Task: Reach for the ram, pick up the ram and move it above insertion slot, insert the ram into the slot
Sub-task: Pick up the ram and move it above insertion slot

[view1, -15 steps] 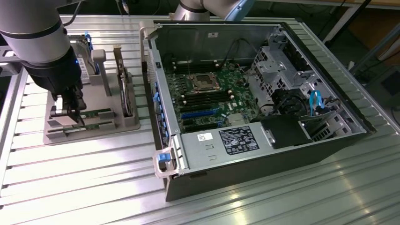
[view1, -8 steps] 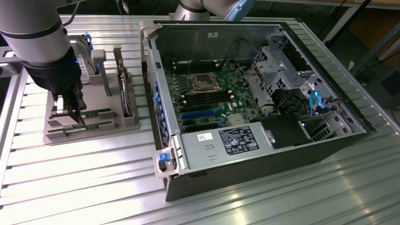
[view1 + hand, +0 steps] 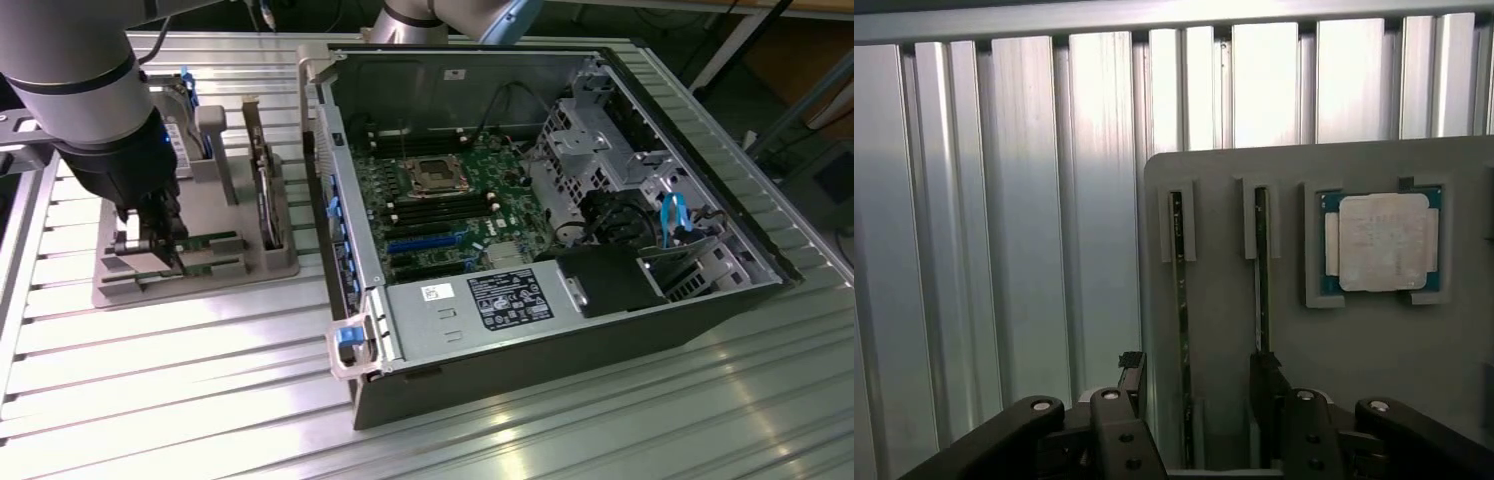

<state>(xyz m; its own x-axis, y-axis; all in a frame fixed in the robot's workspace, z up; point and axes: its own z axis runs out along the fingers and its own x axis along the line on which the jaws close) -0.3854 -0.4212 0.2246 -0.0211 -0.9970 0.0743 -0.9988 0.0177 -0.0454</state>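
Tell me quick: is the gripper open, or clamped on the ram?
Gripper: open, its fingers either side of the ram standing in the grey holder, not closed on it.

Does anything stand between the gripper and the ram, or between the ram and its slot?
Nothing visible does. The open gripper straddles the ram in its grey holder; the case lies open with the slot inside.

On the table point(image 3: 160, 400), the holder point(image 3: 254, 262) sits at the exterior view's left, with the case point(image 3: 561, 365) just beside it on the right. In the holder, the ram point(image 3: 1179, 300) lies beside 1 more stick point(image 3: 1261, 250) and a chip point(image 3: 1382, 243). The gripper point(image 3: 1198, 365) hangs over the ram.
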